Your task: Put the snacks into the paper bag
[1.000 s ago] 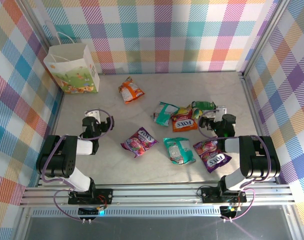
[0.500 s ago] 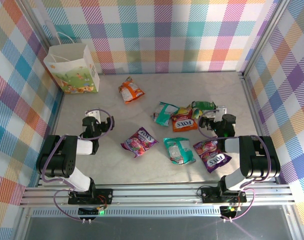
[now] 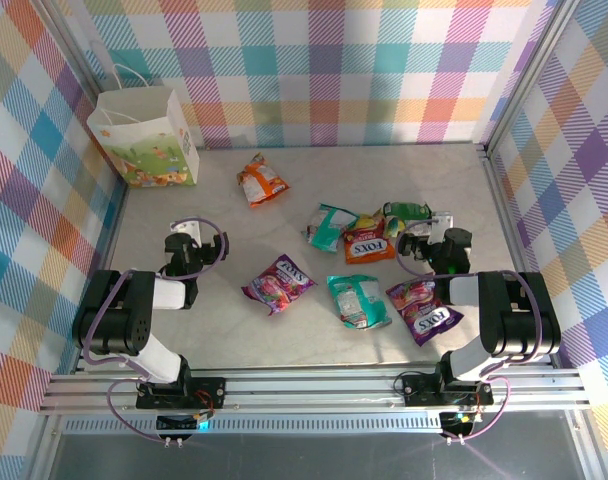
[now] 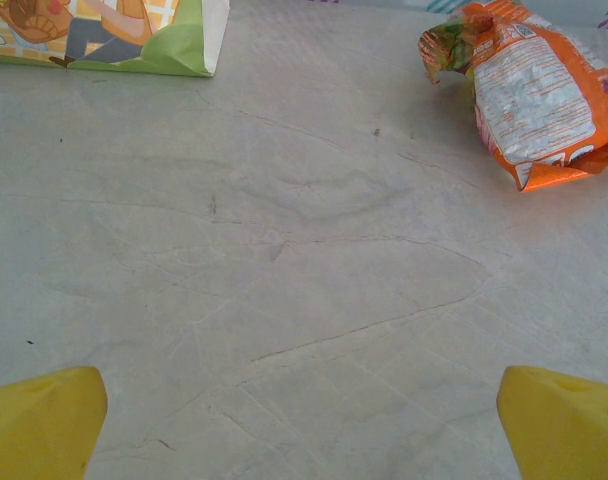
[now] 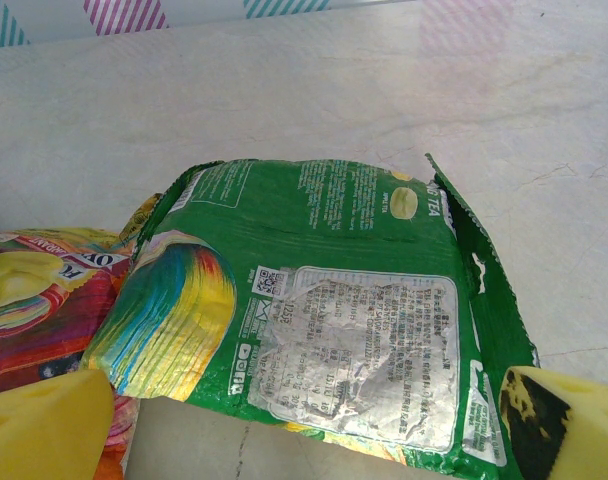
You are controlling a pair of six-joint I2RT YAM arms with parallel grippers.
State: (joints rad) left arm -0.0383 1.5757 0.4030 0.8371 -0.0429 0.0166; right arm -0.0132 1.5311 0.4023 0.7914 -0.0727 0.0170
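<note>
The white paper gift bag [image 3: 144, 140], with cord handles and a green-orange cartoon print, stands upright in the far left corner of the desk [image 3: 404, 165]. It is well beyond the left end effector [image 3: 189, 240], whose yellow-padded fingers [image 4: 39, 420] are spread wide over bare surface. The right end effector [image 5: 304, 425], likewise spread and gripping nothing, hovers just before a crumpled green foil snack packet [image 5: 314, 310] near the desk's right edge.
</note>
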